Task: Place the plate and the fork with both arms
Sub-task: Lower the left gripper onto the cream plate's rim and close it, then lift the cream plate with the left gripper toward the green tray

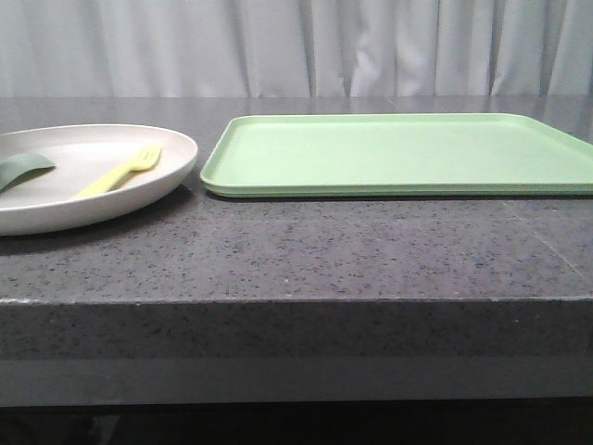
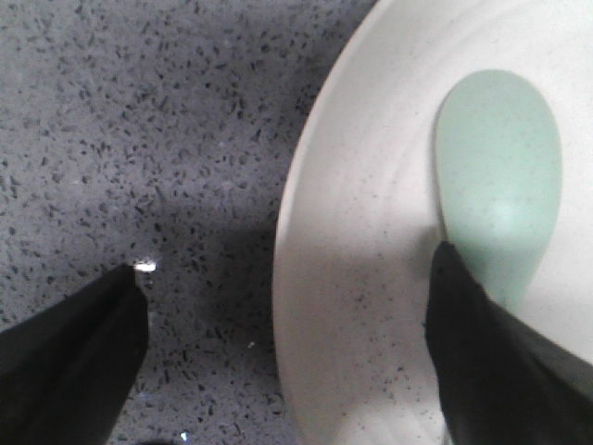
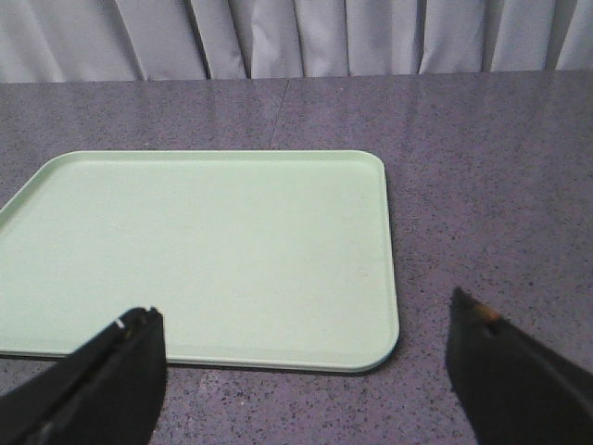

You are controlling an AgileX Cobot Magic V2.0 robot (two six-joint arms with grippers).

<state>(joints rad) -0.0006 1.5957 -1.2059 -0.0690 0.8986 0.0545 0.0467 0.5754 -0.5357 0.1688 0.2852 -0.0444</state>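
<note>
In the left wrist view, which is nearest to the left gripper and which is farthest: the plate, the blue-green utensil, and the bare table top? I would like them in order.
1. The plate: its rim runs between the fingers of the open left gripper.
2. The table top: bare under one finger; too close to the plate to rank surely.
3. The blue-green utensil: lying on the plate, beyond the other finger's tip.

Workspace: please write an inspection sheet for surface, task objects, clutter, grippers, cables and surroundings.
Surface: dark speckled stone table.
Job's things: cream plate at left; yellow fork lies on it.
Clutter: blue-green utensil on the plate; green tray, bare, at right.
Grippers: left gripper open, straddling the plate's rim; right gripper open above the tray's near corner.
Cables: nothing seen.
Surroundings: pale curtain behind.
</note>
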